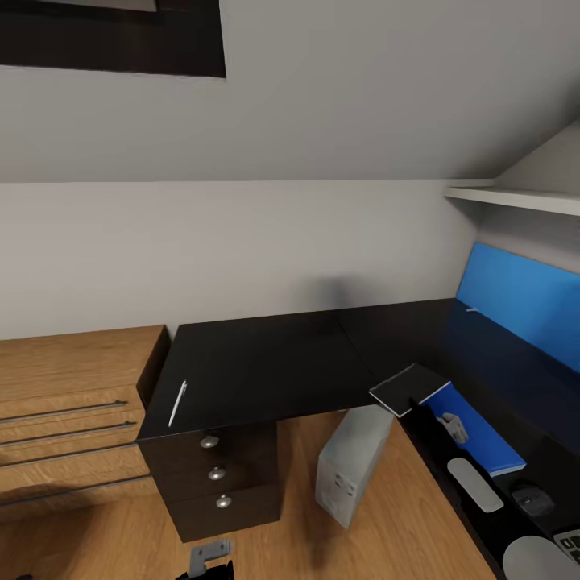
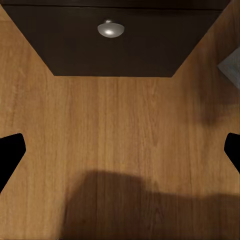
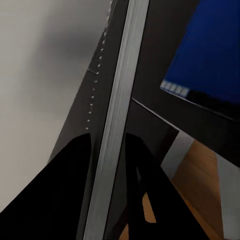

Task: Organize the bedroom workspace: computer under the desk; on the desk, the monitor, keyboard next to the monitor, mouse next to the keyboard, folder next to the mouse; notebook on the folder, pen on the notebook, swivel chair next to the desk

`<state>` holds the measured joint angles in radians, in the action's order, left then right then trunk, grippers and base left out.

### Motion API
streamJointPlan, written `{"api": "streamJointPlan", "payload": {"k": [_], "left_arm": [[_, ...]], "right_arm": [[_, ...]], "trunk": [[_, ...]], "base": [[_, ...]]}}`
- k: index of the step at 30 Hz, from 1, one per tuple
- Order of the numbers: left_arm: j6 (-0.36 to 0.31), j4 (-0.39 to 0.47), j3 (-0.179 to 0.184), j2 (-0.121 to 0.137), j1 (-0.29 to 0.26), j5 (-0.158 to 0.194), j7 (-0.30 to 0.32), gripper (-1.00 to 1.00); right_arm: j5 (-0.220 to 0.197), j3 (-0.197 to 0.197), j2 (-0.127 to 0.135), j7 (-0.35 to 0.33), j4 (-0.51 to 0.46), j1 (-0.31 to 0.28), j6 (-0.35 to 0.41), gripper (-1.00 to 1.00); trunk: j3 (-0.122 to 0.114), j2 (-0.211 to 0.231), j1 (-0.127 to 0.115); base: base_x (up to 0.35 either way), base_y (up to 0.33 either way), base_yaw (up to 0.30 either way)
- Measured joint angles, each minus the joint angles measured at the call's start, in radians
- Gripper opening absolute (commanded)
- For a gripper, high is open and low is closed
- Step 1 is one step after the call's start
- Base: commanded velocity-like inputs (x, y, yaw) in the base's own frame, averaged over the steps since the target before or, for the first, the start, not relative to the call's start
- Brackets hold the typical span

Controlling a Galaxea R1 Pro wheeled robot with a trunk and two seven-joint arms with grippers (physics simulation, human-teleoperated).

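- Pincer on the right arm (image 3: 112,175) is clamping the notebook (image 1: 408,388) by its edge; in the right wrist view the dark fingers (image 3: 65,195) are sitting on either side of the pale page edge, which is running up through the frame.
- Notebook is hanging tilted at the inner corner of the black L-shaped counter (image 1: 258,366), one corner overlapping the near end of the blue folder (image 1: 479,439); whether it is touching the folder cannot be told.
- Folder is lying flat on the right wing of the counter, in front of the blue back panel (image 1: 524,294).
- Mouse (image 1: 532,499) is sitting on the counter just past the folder, toward the lower right of the head view.
- Pen (image 1: 177,403) is lying on the left wing of the counter, near its left edge, above the dark drawer unit (image 1: 216,475) with round knobs.
- Computer (image 1: 352,463) is standing on the wood floor (image 1: 266,556) under the counter's inner corner, ports facing out.
- Pincer on the left arm (image 2: 120,150) is spread wide, holding nothing, pointing down at the floor in front of the drawer unit; a round knob (image 2: 110,28) is showing in the left wrist view.
- Light oak drawers (image 1: 72,419) are standing beside the counter's left end.
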<state>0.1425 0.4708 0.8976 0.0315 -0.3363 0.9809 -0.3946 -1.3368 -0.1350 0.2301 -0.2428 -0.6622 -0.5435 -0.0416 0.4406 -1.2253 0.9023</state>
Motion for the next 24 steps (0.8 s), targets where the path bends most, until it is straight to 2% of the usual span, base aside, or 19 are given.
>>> {"api": "streamJointPlan", "payload": {"k": [2,4,6,12,18,24], "left_arm": [[0.0,0.0,0.0,0.0,0.0,0.0,0.0,1.0],[0.0,0.0,0.0,0.0,0.0,-0.001,-0.001,1.0],[0.0,0.0,0.0,0.0,0.0,-0.001,-0.001,1.0],[0.001,0.0,0.0,-0.001,0.0,-0.001,0.0,1.0],[0.001,0.0,0.0,-0.002,0.0,0.0,-0.001,1.0],[0.002,0.0,0.0,-0.002,0.0,0.0,0.0,1.0]], "right_arm": [[-0.001,0.01,0.001,0.012,0.002,0.0,0.0,-1.0],[-0.002,0.063,0.0,0.056,0.004,0.0,0.001,-1.0],[-0.002,0.097,-0.003,0.09,0.004,0.001,-0.001,-1.0],[0.0,0.166,-0.005,0.129,0.004,0.001,-0.005,-1.0],[0.001,0.175,-0.006,0.136,0.003,0.0,-0.005,-1.0],[0.002,0.175,-0.006,0.137,0.004,0.0,-0.005,-1.0]], "trunk": [[0.0,0.0,0.0],[0.0,0.0,0.0],[0.0,0.0,0.0],[0.0,0.0,0.0],[0.0,0.0,0.0],[0.0,0.0,0.0]], "base": [[0.026,-0.214,0.0],[0.051,-0.209,0.0],[0.026,-0.114,0.0],[0.007,-0.047,0.0],[0.062,-0.177,0.0],[0.02,-0.034,0.0]]}}
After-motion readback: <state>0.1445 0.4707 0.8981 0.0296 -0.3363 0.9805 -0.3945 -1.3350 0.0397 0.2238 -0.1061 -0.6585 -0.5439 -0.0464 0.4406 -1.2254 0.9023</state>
